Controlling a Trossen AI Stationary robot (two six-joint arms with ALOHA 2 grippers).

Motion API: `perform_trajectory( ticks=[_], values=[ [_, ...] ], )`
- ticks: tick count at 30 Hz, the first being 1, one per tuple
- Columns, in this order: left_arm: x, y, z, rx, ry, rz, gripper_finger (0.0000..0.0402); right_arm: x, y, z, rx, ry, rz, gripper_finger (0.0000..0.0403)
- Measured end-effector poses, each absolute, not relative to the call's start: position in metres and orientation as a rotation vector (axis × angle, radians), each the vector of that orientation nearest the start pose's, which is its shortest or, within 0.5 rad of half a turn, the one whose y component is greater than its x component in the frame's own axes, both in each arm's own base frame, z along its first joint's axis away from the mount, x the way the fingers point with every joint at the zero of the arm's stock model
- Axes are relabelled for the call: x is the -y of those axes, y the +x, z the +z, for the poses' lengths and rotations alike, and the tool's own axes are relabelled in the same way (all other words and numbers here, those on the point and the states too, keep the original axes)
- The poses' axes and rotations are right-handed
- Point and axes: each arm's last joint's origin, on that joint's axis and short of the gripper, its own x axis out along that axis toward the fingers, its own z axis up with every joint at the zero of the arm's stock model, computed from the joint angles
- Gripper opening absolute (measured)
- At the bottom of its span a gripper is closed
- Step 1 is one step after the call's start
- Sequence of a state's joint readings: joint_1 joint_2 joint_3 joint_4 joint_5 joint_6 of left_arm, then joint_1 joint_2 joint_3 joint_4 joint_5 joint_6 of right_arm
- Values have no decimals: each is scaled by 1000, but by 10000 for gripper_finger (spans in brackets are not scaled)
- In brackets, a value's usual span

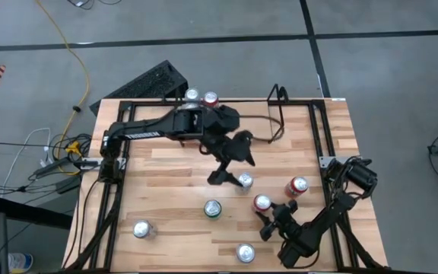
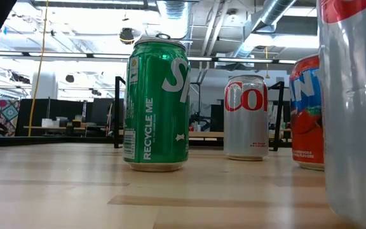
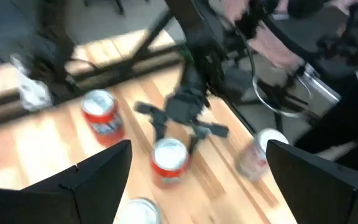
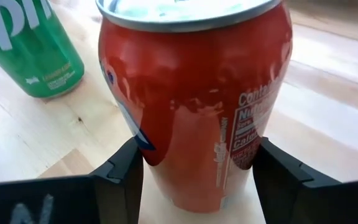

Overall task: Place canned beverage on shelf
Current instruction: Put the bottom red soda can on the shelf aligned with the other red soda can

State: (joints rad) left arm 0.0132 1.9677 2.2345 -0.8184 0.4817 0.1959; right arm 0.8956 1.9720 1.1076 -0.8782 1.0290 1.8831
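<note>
Pale wood-plank tabletop [image 1: 166, 164] underneath, smooth and level, good for a clean vertical lift.

Nearest, between the fingers of the right gripper [image 4: 197, 180]: red aluminium can with a silver lid [image 4: 191, 93], upright on the wood, dark pads closed up against both curved sides low on the body. Thin-walled and glossy, so squeeze only enough to stop slipping; likely to dent or twist if pinched harder. Lift straight up before travelling, keeping the can vertical.

Just beside that gripper, off to one side: green aluminium can [image 4: 33, 50], upright, same cylinder shape, not touching. Steer clear of it on the way up.

Farther ahead of the right gripper: left gripper [image 3: 199, 168], fingers spread wide with nothing between them, hanging over the middle of the table close by a silver can [image 1: 245, 180]. Pass around it rather than beneath.

Farthest, at the opposite table edge: low black wire shelf [image 1: 277, 91], thin looped end upright, two cans [image 1: 201, 97] already standing toward one end. Aim for the free stretch, lower between the wire loops, set down flat, then release.
</note>
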Motion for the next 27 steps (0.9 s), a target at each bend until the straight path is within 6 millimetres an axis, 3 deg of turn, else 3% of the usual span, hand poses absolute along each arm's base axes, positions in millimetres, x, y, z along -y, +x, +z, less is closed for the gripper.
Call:
perform_trajectory(
  ticks=[13, 20, 27],
  values=[
    [22, 418, 403, -629, 272, -485, 355, -203, 237, 169, -546, 145, -710, 222],
    [29, 420, 394, -701, 389, -416, 355, -193, 246, 186, -543, 121, -681, 223],
    [34, 433, 367, -796, 382, -449, 355, -187, 253, 193, -551, 75, -660, 223]
  ],
)
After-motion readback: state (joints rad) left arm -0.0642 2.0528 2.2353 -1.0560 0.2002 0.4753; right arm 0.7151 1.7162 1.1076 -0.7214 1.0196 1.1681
